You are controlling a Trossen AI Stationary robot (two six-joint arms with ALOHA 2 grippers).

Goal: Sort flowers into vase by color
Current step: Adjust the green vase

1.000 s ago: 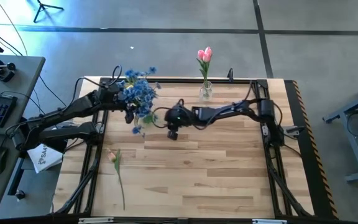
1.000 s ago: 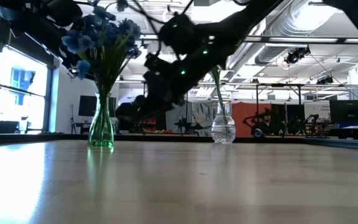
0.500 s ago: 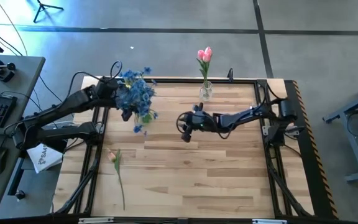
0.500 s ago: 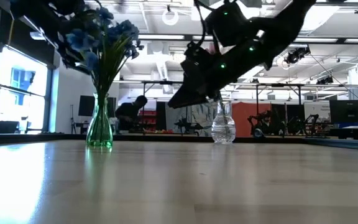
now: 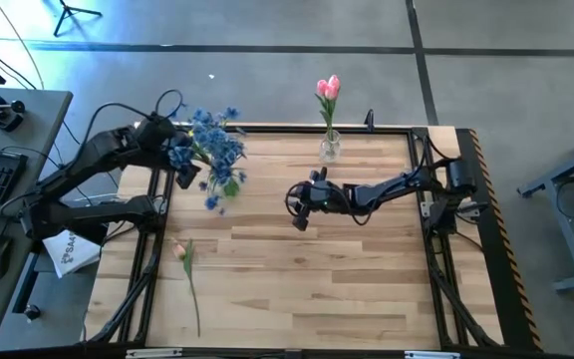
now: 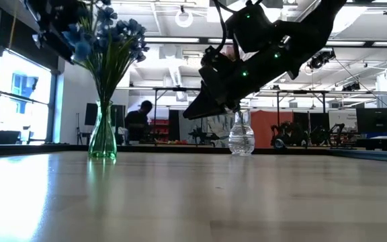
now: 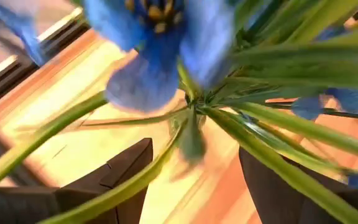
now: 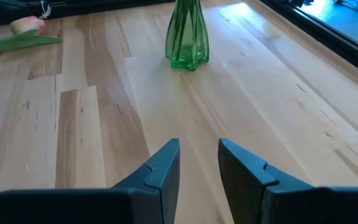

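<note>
Blue flowers (image 5: pixel 210 150): bunch standing in green vase (image 6: pixel 103 133), far left of surface (image 5: pixel 347 269).
Left gripper (image 7: pixel 194 180): fingers wide apart, among the blue blossoms, clamped on nothing.
Right gripper (image 8: pixel 199 163): mid-surface, raised, fingers slightly apart, empty.
Pink flowers: 2 in clear vase (image 5: pixel 330 148); 1 tulip (image 5: pixel 182 254) lying front left.

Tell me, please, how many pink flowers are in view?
3. Two pink flowers stand in the clear vase at the table's far edge; the other pink flower lies flat on the table near the left edge.
</note>
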